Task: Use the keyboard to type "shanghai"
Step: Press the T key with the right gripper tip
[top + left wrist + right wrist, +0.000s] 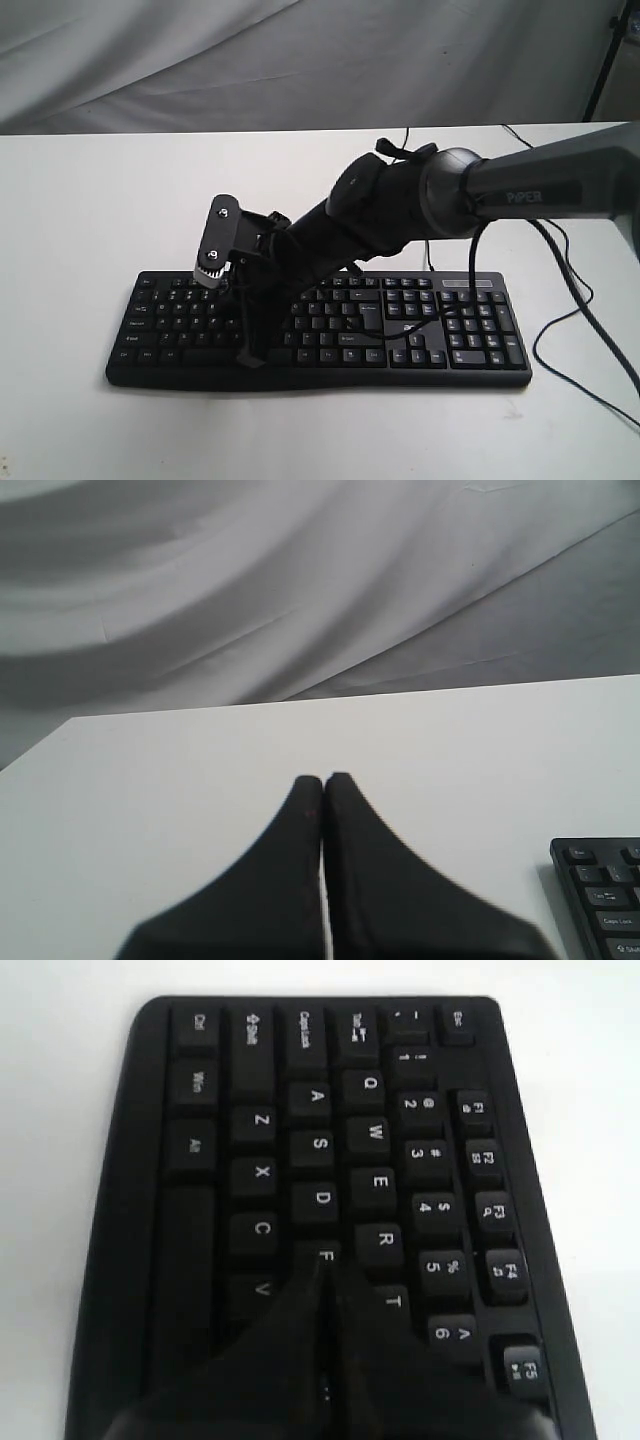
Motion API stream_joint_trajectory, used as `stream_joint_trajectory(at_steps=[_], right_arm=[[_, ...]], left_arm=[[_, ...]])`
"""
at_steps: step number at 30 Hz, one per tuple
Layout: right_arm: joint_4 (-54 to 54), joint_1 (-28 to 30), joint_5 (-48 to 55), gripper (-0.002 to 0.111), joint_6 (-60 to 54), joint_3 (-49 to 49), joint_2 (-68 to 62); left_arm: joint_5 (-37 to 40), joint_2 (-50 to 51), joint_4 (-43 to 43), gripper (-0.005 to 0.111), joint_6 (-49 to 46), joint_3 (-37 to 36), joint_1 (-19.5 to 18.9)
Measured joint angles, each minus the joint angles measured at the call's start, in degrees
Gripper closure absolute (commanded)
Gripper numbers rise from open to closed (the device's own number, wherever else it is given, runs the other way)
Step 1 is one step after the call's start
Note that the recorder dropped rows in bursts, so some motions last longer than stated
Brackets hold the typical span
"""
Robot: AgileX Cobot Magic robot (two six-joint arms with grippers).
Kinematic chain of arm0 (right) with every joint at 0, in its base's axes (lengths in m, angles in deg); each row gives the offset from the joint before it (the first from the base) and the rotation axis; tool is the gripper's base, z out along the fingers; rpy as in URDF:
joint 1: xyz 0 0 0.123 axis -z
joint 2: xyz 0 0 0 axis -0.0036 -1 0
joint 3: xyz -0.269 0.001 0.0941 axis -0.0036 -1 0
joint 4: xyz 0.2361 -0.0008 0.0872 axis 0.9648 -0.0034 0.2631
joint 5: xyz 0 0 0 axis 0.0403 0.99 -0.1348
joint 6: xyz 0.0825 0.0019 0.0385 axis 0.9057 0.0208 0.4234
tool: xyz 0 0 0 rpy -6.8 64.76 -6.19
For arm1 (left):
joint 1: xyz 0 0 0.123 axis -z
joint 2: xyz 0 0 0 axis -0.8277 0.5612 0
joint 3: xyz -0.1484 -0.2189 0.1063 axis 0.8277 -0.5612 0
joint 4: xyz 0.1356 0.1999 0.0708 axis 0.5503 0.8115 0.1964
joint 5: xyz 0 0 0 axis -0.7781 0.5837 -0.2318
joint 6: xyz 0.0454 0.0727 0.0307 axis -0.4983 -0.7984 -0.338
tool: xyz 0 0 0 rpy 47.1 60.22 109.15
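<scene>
The black keyboard [470, 335] lies across the front of the white table. My right arm reaches across the middle to the keyboard's left half. The right gripper [249, 354] points down at the letter keys there. In the right wrist view the right gripper [326, 1263] is shut, with nothing between its fingers. Its tips sit at the edge of the F key [326, 1254], between the C/V row and the R/T row of the keyboard [200, 1170]. The left gripper [323, 780] is shut and empty over bare table, with a corner of the keyboard [605, 905] off to one side.
Thin black cables [560, 335] trail over the table to the right of the keyboard, and one drapes over the keys by the arrow cluster [395, 345]. A grey cloth backdrop [200, 60] hangs behind the table. A dark stand [605, 60] is at the back right.
</scene>
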Motion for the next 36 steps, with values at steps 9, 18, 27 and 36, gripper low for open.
stream_joint_trajectory(at_steps=[9, 18, 27, 36], right_arm=[[-6.2, 0.9, 0.9, 0.108, 4.6, 0.0, 0.3], [-6.5, 0.9, 0.9, 0.108, 5.0, 0.0, 0.3], [-6.5, 0.9, 0.9, 0.108, 5.0, 0.0, 0.3], [-6.5, 0.9, 0.9, 0.108, 5.0, 0.0, -0.6]], left_arm=[[0.0, 0.0, 0.0, 0.106, 0.0, 0.0, 0.0], [0.0, 0.0, 0.0, 0.106, 0.0, 0.0, 0.0], [0.0, 0.0, 0.0, 0.106, 0.0, 0.0, 0.0], [0.0, 0.0, 0.0, 0.106, 0.0, 0.0, 0.0]])
